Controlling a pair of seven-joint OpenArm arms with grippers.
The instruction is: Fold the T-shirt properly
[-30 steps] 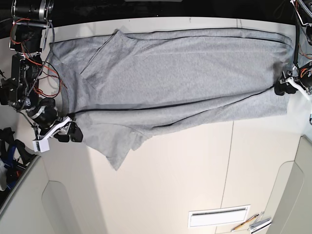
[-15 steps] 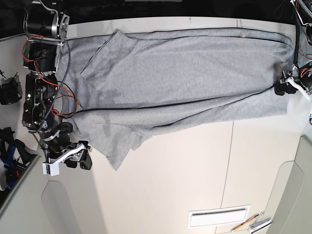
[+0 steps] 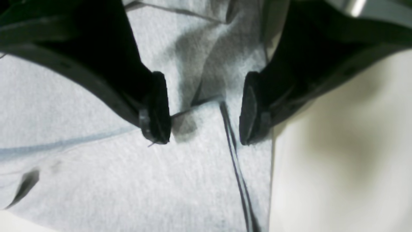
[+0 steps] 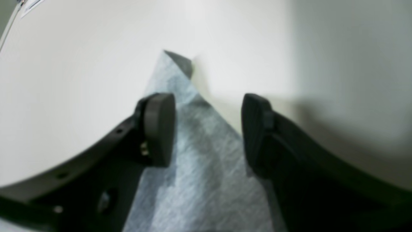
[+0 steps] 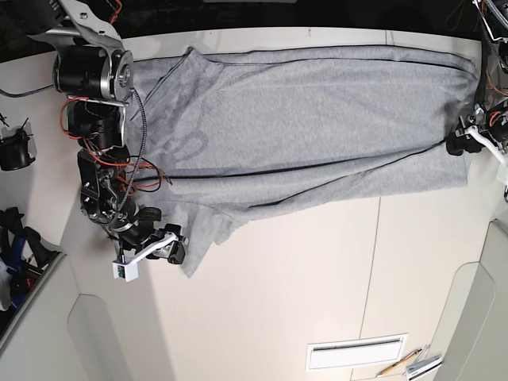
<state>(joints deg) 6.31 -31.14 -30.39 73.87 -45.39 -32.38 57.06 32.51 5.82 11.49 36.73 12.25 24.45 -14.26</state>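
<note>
The light grey T-shirt point(image 5: 302, 119) lies spread across the far half of the white table point(image 5: 302, 294), folded lengthwise with dark fold lines running along it. One short sleeve point(image 5: 198, 234) points toward the near side. My right gripper point(image 5: 169, 250) hovers open at that sleeve; in the right wrist view its fingers straddle the sleeve point(image 4: 206, 180) just short of the pointed corner point(image 4: 177, 64). My left gripper point(image 5: 461, 144) sits at the shirt's hem end, open, with a folded edge of the grey cloth point(image 3: 161, 180) between its pads point(image 3: 159, 109).
A white rectangular plate point(image 5: 357, 352) is set into the table near the front. Pencils and a small clip point(image 5: 413, 363) lie beside it. A seam point(image 5: 373, 270) runs across the tabletop. Black equipment point(image 5: 16, 147) stands off the table's left side.
My right arm has swung away from the collar side, down along the shirt's edge to the sleeve corner. The left arm and the shirt's hem end have stayed put.
</note>
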